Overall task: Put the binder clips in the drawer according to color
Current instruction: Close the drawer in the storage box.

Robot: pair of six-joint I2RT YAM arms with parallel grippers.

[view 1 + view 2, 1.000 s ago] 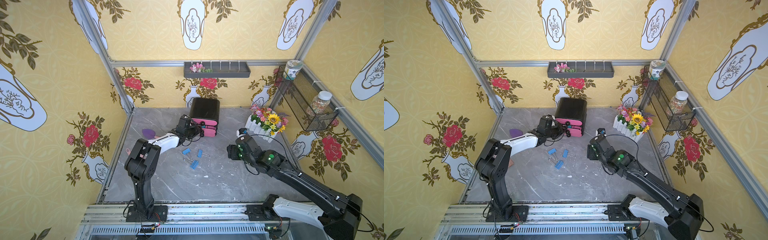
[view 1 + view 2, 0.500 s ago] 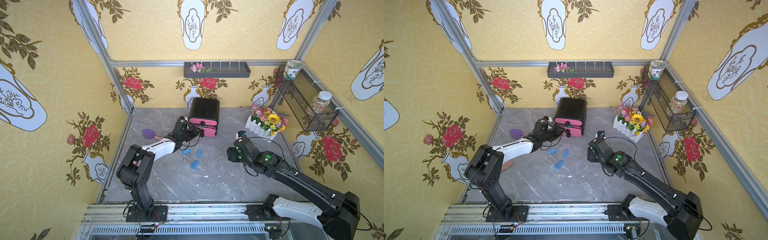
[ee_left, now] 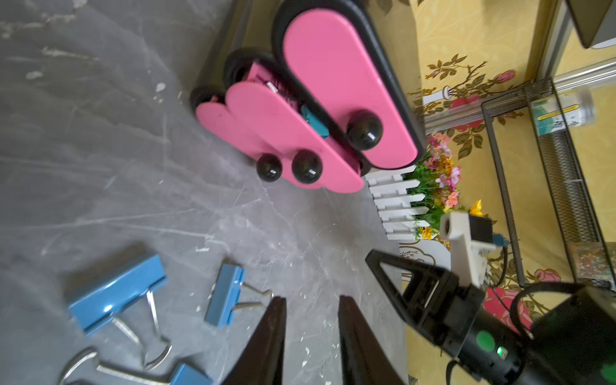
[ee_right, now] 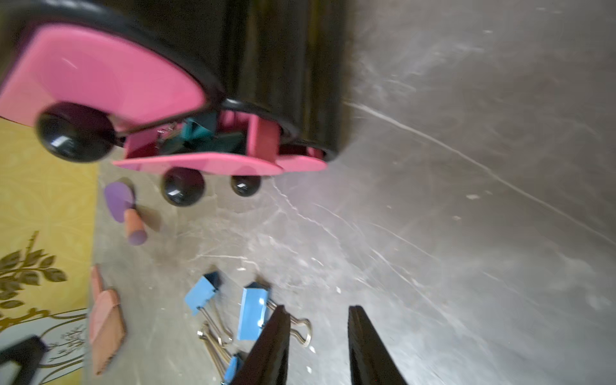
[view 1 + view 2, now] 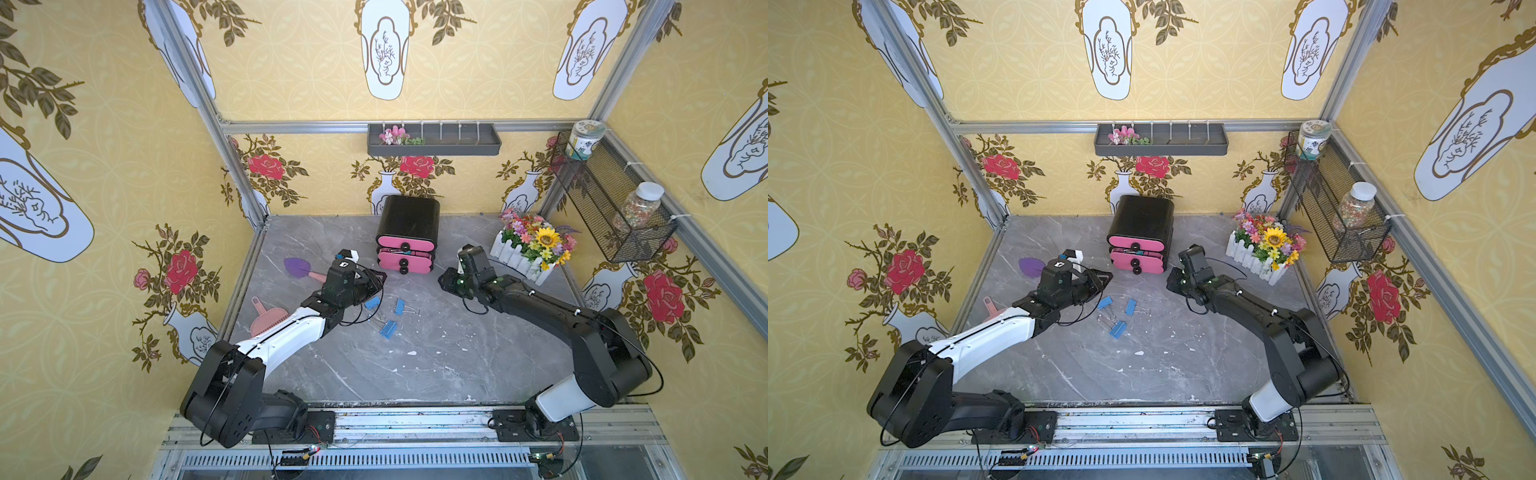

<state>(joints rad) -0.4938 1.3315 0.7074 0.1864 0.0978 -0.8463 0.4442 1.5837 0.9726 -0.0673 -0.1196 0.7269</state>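
Blue clips (image 5: 388, 329) are left before drawer (image 5: 407, 220); left gripper (image 3: 311, 298), drawn back from it, and right gripper (image 4: 316, 308) are parted, empty.

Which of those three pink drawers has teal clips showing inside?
The middle drawer: it is pulled out, with teal clips visible behind its front. The top drawer sits flush in the cabinet, and the bottom drawer shows no contents.

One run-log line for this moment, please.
left gripper: open | right gripper: open | blue binder clips: on table | middle drawer: open
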